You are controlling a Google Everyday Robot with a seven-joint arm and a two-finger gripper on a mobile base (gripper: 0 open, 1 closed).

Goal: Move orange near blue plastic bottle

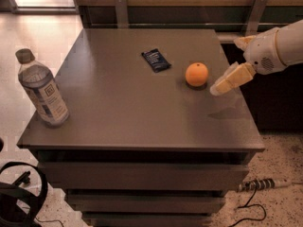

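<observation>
Gripper (227,66), right of frame, just beside orange (196,74): apparently spread, empty. Centre over fruit before closing, to prevent rolling. Destination, blue plastic bottle (42,91): far left.

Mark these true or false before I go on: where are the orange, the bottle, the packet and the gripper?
1. The orange sits on the table, to the picture's right of the dark-blue packet. True.
2. The gripper holds the orange in the air. False: the gripper is low over the table, close beside the orange on its right in the picture, and the orange rests on the tabletop.
3. The blue plastic bottle lies on its side. False: it stands upright near the table's front corner at the picture's left.
4. The packet lies closer to the orange than to the bottle. True.
</observation>
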